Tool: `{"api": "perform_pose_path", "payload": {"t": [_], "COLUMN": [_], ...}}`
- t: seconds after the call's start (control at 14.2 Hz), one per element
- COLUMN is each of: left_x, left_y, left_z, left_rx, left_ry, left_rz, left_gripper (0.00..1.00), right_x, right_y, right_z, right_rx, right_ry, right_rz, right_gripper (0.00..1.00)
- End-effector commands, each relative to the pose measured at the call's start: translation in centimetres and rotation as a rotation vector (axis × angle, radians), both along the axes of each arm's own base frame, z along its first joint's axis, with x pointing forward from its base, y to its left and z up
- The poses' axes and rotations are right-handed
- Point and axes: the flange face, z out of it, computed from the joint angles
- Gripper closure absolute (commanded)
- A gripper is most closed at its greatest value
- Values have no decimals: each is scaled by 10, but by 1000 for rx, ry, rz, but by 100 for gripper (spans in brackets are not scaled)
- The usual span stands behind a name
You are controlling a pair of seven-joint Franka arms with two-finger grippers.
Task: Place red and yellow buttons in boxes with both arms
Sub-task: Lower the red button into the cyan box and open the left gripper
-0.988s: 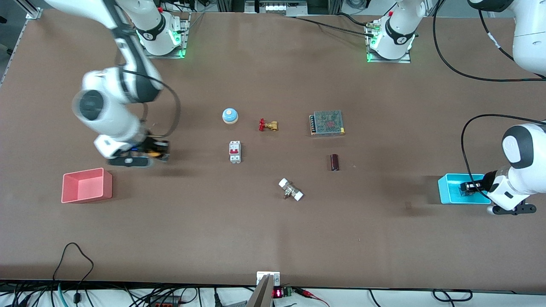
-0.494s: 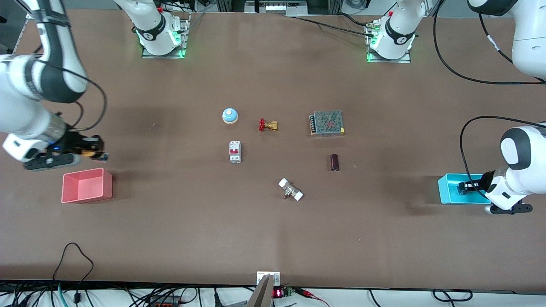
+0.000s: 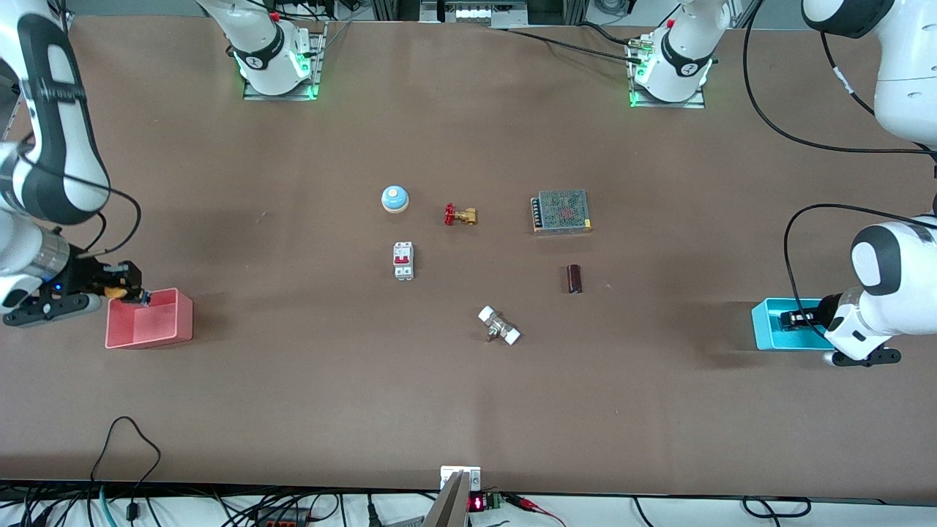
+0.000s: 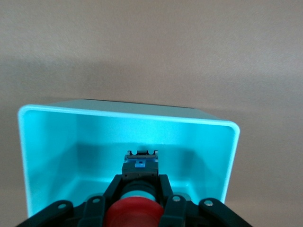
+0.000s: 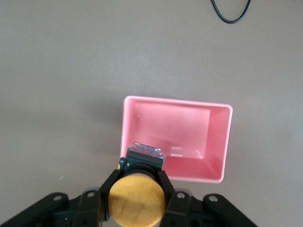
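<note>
The yellow button [image 5: 137, 201] is clamped in the jaws of the right gripper [image 3: 121, 287], which is held over the rim of the pink box [image 3: 183, 315] at the right arm's end of the counter [image 3: 468, 410]. The red button [image 4: 133, 213] is gripped by the left gripper [image 4: 137, 189], held inside the cyan box [image 4: 47, 146] between its walls. Bare counter is seen around both boxes.

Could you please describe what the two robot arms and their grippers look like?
Both the left arm and right arm have glossy white rounded shells, black joint bands and loose black cables. The left gripper and right gripper are black, two-fingered, on bolted black brackets. The bases glow green.
</note>
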Motion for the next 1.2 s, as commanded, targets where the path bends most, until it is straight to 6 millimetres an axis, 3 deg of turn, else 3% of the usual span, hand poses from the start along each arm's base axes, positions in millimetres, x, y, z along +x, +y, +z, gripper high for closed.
{"api": "perform_pose_path", "payload": {"t": [0.0,0.28,0.49,0.56,0.78,0.92,1.13], "left_x": [4,5,5,5,6,6,4], "left_y": [5,6,6,6,6,7,0], "left_z": [-2,-4,-4,-2,6,27,76], "left_rx": [4,7,6,6,10,17,27], "left_ry": [-7,-17,-19,-17,-22,-19,-8], "left_rz": [-23,-52,-52,-53,-48,-49,-55], "left_gripper": [64,57,8,0,0,0,0], "right_x": [12,15,16,17,14,13,13], "right_y": [-9,-15,-24,-28,-37,-37,-40], "right_z": [-19,-42,-53,-54,-66,-72,-80], "right_rx": [-3,-5,-11,-15,-11,-5,-8], "right_ry": [-33,-45,-63,-77,-66,-61,-80], "right_rz": [32,38,51,53,45,40,35], "right_gripper": [76,76,76,76,76,76,75]}}
